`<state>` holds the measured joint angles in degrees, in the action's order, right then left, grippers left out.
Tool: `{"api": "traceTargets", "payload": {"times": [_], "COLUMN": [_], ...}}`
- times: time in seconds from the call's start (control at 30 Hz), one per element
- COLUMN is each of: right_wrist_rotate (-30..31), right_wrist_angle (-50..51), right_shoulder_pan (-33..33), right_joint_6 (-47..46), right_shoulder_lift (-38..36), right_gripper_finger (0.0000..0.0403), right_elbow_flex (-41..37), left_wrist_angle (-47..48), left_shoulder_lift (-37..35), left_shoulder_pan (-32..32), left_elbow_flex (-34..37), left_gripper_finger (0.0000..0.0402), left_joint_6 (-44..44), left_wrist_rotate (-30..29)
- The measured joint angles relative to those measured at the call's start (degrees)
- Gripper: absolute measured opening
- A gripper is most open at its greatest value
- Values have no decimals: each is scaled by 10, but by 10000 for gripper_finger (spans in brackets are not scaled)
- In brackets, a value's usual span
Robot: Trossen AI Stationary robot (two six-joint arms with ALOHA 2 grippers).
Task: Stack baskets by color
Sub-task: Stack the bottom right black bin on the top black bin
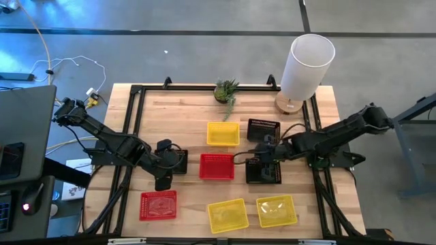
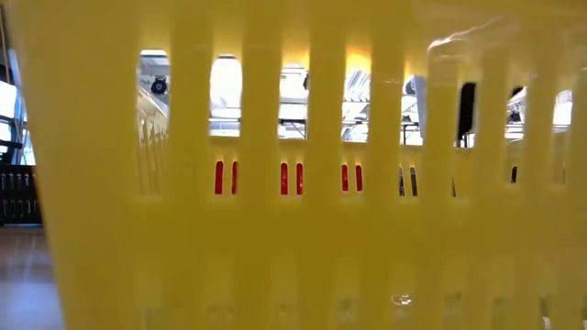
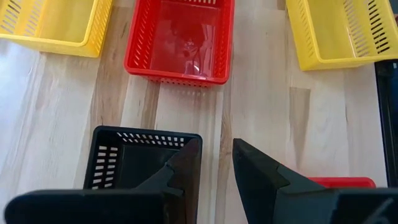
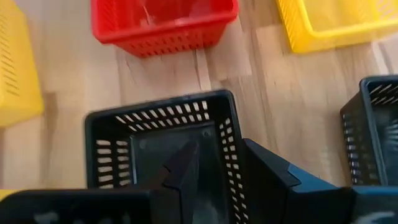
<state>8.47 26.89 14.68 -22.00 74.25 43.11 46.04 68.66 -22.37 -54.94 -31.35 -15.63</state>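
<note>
My left fingers (image 3: 214, 171) hovering above black basket (image 3: 140, 158), desk (image 3: 261, 99) left-centre; my right fingers (image 4: 217, 171) straddling second black basket (image 4: 165, 143) wall beside middle red basket (image 1: 216, 166).

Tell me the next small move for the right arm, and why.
Probably lower, then close: the right gripper straddles the side wall of a black basket, one finger inside, one outside. Lowering the fingers around the wall to grip it seems the natural next step.
</note>
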Motion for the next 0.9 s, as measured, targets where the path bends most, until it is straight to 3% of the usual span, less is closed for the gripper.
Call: {"api": "traceTargets", "payload": {"times": [0.47,0.9], "right_wrist_rotate": [3,-2], "right_wrist_angle": [23,49], "right_shoulder_pan": [0,0], "right_joint_6": [-24,-51], "right_shoulder_lift": [87,86], "right_gripper_finger": [110,110], "right_elbow_flex": [0,16], "left_wrist_angle": [0,0], "left_shoulder_lift": [0,0], "left_shoulder_pan": [0,0], "left_elbow_flex": [0,0], "left_gripper_finger": [83,83], "left_joint_6": [9,11], "left_wrist_rotate": [0,0]}}
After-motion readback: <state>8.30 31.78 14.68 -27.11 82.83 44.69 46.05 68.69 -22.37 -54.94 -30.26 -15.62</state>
